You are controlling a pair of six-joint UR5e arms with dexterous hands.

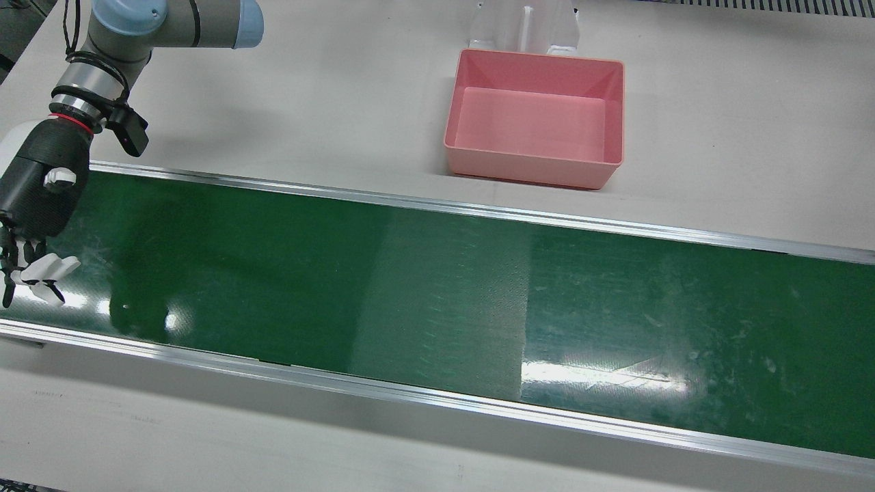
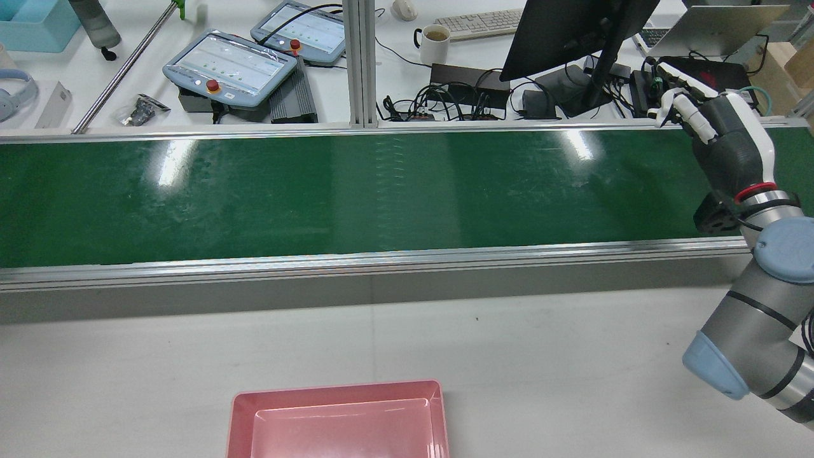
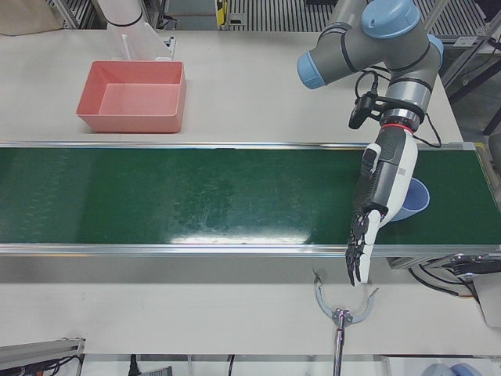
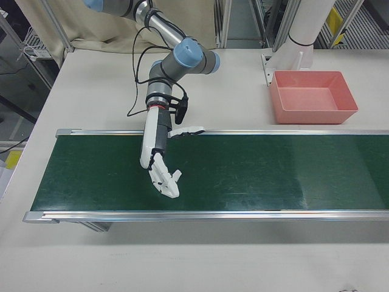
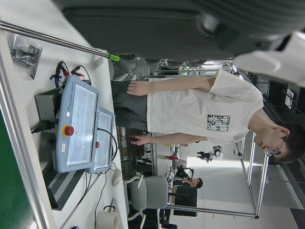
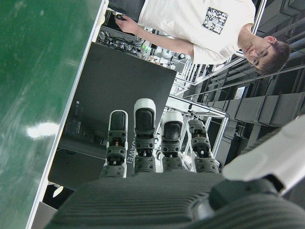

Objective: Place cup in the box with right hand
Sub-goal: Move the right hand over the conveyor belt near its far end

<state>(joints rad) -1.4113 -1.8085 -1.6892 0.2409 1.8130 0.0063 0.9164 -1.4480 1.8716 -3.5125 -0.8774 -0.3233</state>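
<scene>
The right hand [image 4: 159,159] has a black ribbed body, white fingertips [image 4: 170,185], a red wrist ring, and grey arm links with light blue caps.

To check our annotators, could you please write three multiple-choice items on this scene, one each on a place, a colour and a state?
1. Where does the pink box stand relative to the belt?
A on it; B beside it, on the white table; C under it.
2. What colour is the belt?
A green; B black; C blue.
3. How is the right hand?
A shut on a cup; B shut on the box; C open, empty.
Answers: B, the box sits clear of the belt's rail; A, the surface is green; C, the fingers are spread and hold nothing.
</scene>
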